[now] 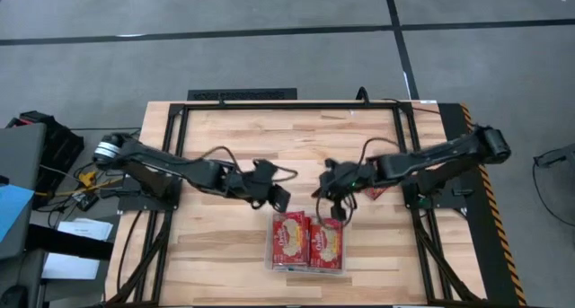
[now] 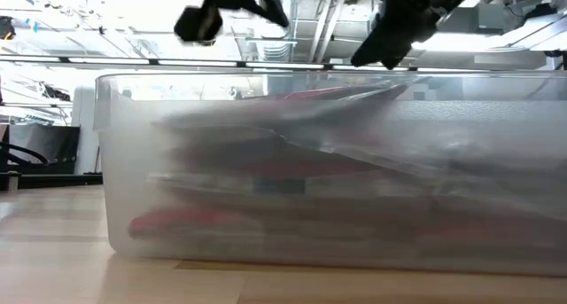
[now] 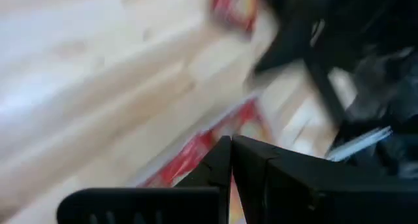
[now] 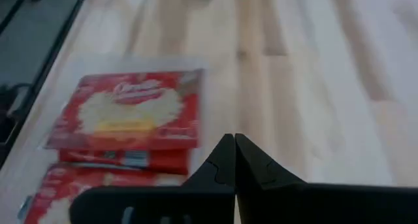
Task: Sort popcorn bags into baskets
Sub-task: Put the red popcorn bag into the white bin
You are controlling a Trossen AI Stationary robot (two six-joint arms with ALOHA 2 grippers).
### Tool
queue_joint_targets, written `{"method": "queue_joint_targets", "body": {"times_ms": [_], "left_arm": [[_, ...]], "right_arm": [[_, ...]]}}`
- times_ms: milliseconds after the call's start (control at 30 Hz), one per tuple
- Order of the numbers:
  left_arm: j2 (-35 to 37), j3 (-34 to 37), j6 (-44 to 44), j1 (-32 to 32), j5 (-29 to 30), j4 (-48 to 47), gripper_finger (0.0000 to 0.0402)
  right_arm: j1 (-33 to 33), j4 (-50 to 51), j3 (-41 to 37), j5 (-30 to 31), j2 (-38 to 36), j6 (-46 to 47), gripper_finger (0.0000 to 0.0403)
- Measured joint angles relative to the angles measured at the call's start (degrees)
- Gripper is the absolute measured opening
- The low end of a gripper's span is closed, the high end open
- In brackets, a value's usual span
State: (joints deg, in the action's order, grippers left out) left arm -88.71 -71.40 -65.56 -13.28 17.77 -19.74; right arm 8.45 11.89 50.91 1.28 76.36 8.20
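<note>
The clear plastic bin [image 1: 307, 267] stands near the table's near edge, with red popcorn packets [image 1: 306, 240] stacked in it in two piles side by side. In the low view the bin's wall [image 2: 328, 171] fills the picture and the packets [image 2: 266, 167] show through it. One more red packet [image 1: 374, 193] lies on the table, partly under the right arm. My left gripper [image 1: 279, 198] hovers just beyond the bin's far left corner, shut and holding nothing [image 3: 230, 152]. My right gripper [image 1: 335, 211] hovers over the bin's far right corner, also shut and holding nothing [image 4: 234, 145].
A black frame [image 1: 180, 119] runs along the table's left, far and right edges. Bare wood [image 1: 207, 245] lies left of the bin and more [image 1: 386, 245] to its right. Cables hang from both arms near the grippers.
</note>
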Motion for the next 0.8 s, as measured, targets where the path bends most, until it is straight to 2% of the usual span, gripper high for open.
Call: {"method": "queue_joint_targets", "body": {"times_ms": [133,333,467,633,800], "left_arm": [[4.33,-1.9,0.73,-0.02,5.71,-6.36,0.0],[10.42,-2.18,0.84,-0.07,10.34,-11.88,0.0],[12.1,-2.14,1.3,-0.33,11.16,-15.04,0.0],[12.47,-2.12,1.79,-1.18,10.75,-17.38,0.0],[12.47,-2.12,2.38,-2.3,10.77,-17.43,0.0]], "right_arm": [[2.84,-7.31,0.01,-0.84,5.73,-0.15,0.0019],[5.87,-15.88,0.03,-2.93,12.41,2.28,0.0013],[7.27,-19.92,0.11,-2.3,16.53,5.35,0.0013],[8.86,-20.35,0.01,-0.94,21.92,9.97,0.0021],[11.1,-18.02,0.01,-0.17,22.26,14.82,0.0013]]}}
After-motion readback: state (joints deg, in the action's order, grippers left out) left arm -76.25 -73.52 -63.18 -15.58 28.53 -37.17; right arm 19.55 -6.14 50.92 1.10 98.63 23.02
